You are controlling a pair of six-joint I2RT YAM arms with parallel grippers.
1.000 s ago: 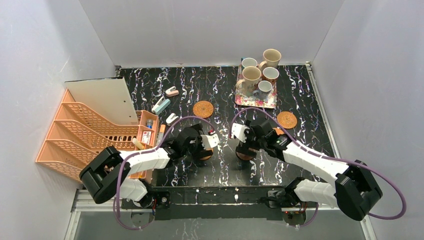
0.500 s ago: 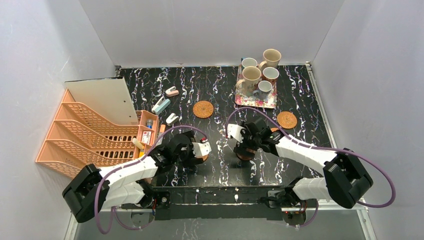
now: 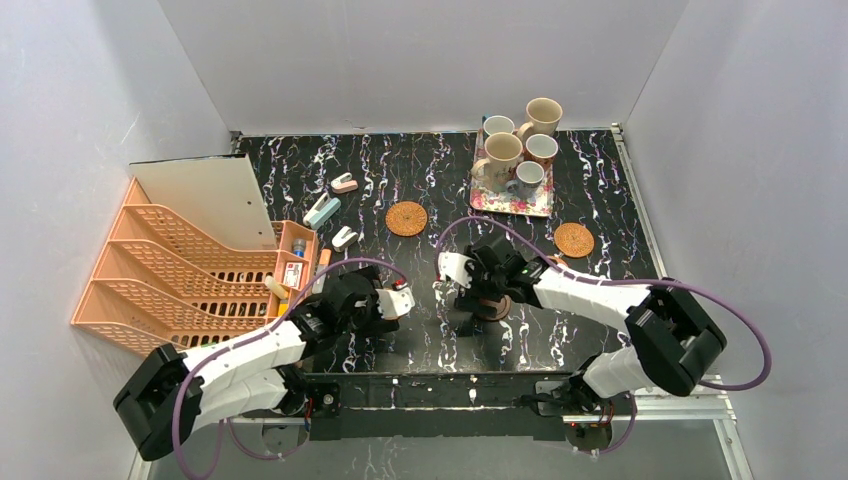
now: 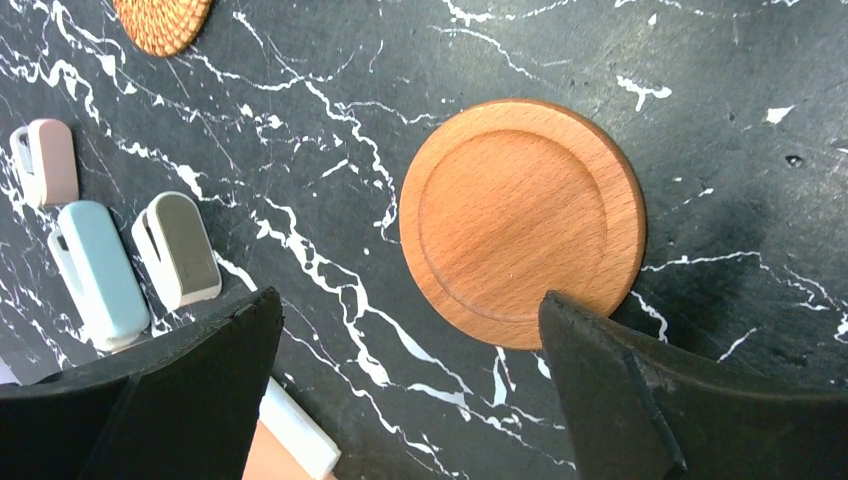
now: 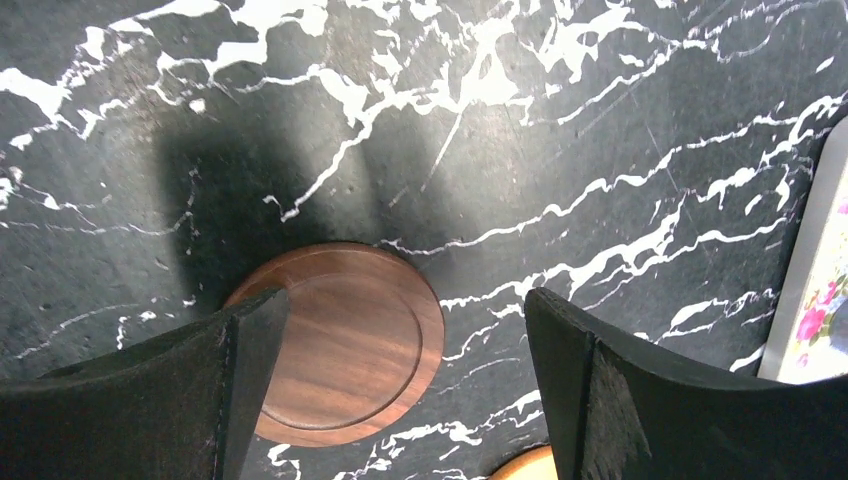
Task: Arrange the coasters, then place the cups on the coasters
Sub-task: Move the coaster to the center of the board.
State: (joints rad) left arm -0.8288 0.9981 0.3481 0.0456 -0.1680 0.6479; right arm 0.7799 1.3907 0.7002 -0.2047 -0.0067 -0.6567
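Top view: my left claw (image 3: 390, 303) and right claw (image 3: 476, 297) are low over the black marble table (image 3: 420, 180). Five ceramic mugs (image 3: 515, 150) stand far ahead on a pink floral tray (image 3: 508, 203).
Left wrist: jaws wide, empty. Smooth orange-brown wooden coaster (image 4: 522, 222) lies flat just ahead, right finger overlapping its edge.
Right wrist: jaws wide, empty. Dark brown round wooden coaster (image 5: 345, 345) lies flat, left finger covering its edge.

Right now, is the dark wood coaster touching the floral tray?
Apart. The right wrist view shows bare marble between the dark wood coaster and the floral tray.
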